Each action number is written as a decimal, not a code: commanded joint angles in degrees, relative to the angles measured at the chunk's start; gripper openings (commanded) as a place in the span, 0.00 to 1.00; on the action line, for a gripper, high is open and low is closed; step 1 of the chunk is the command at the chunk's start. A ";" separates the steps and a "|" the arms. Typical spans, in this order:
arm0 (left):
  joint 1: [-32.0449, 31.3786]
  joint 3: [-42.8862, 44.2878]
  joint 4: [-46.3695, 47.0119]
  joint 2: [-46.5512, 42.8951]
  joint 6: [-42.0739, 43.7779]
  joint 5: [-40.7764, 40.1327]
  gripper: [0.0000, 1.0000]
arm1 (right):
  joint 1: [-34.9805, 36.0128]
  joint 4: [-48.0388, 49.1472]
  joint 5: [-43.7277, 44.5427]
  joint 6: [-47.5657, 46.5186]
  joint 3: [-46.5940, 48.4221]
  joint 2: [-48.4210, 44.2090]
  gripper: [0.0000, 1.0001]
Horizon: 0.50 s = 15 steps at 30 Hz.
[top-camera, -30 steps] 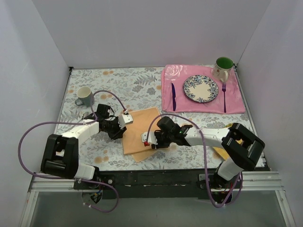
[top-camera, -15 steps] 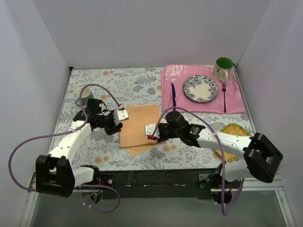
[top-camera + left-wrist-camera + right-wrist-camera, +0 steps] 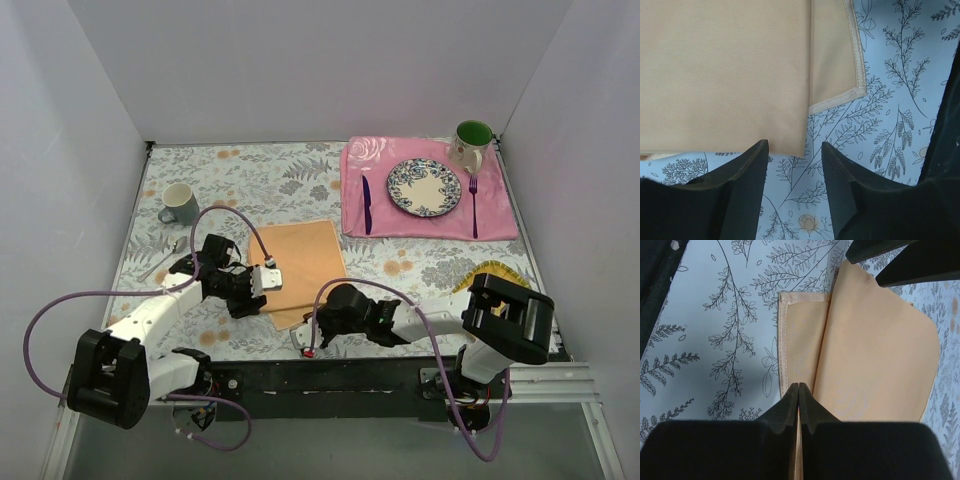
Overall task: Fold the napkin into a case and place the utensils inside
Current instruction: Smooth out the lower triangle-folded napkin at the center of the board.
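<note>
The peach napkin lies folded in two layers in the middle of the table, with a strip of the lower layer showing along its near side. My right gripper is shut on that strip, a sliver of cloth showing between its jaws; from above it sits at the napkin's near edge. My left gripper is open and empty, its fingers either side of the top layer's corner. It is at the napkin's left side. The purple knife and fork lie on the pink placemat.
A patterned plate sits between the utensils, with a green-lined mug behind the fork. A grey mug and a spoon are at the far left. A yellow woven mat lies by the right arm. My left fingers show in the right wrist view.
My right gripper has drawn back from the napkin's middle to its near edge and shut. My left gripper has moved nearer along the napkin's left side and opened a little wider.
</note>
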 commanded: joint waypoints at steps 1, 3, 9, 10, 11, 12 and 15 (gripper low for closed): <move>-0.37 -1.23 3.25 -0.21 -0.05 -0.51 0.47 | 0.99 6.94 2.19 -1.61 2.29 1.90 0.06; -0.45 -1.06 3.79 0.13 -0.49 -0.51 0.47 | 1.43 6.85 1.75 -0.91 2.64 2.26 0.06; -0.45 -1.32 3.88 1.28 -1.20 -0.60 0.44 | 2.40 7.20 2.45 -0.12 3.34 5.42 0.06; -0.45 -1.58 3.70 1.10 -1.02 -0.77 0.44 | 2.31 6.94 2.54 0.06 3.87 6.38 0.06; -0.54 -1.93 3.44 1.10 -0.23 -0.86 0.43 | 2.40 6.68 2.63 0.15 4.13 6.74 0.05; -0.54 -2.11 3.26 1.02 0.12 -0.86 0.42 | 2.49 6.76 2.98 0.41 3.96 7.18 0.05; -0.54 -2.46 3.17 1.10 0.39 -1.57 0.42 | 2.49 6.94 3.77 0.32 3.52 8.32 0.05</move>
